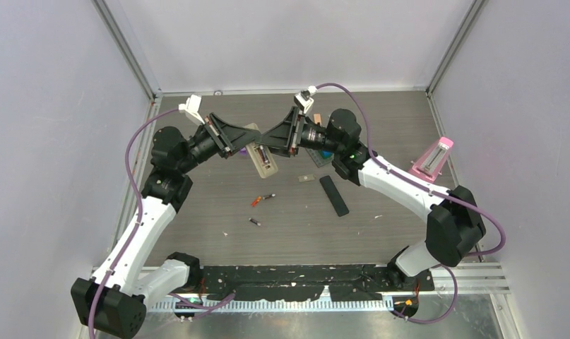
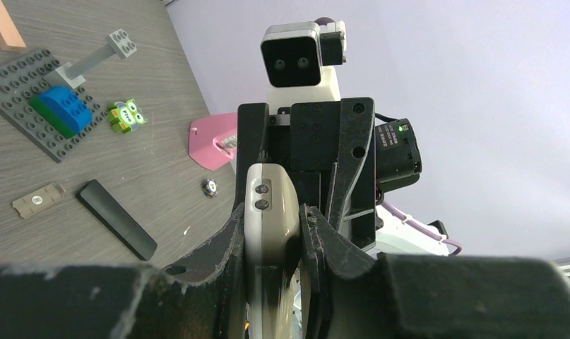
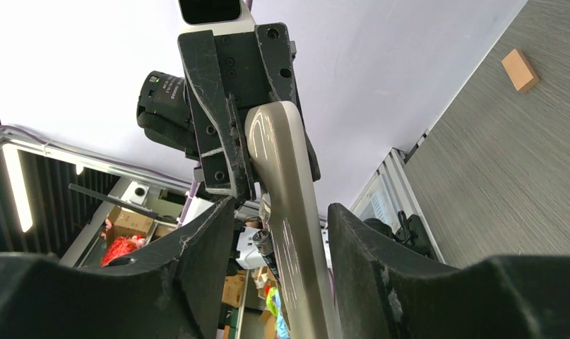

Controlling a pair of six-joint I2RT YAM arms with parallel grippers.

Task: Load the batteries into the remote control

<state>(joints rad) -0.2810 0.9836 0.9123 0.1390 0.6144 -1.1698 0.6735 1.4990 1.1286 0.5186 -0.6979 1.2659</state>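
Remote (image 1: 262, 157): clamped by left gripper (image 2: 273, 226), right gripper (image 3: 278, 219) open astride it, likely regrasp; loose batteries (image 1: 263, 199) await loading; next needs firm two-sided hold.

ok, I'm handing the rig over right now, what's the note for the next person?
Left gripper: shut on the remote, which is held up off the table.
Right gripper: jaws open on either side of the remote, not clamped.
Batteries: the orange-red cell and dark cell lie loose on the table.
Done: remote lifted. Some cells are already in its compartment.
Left: load the loose cells.
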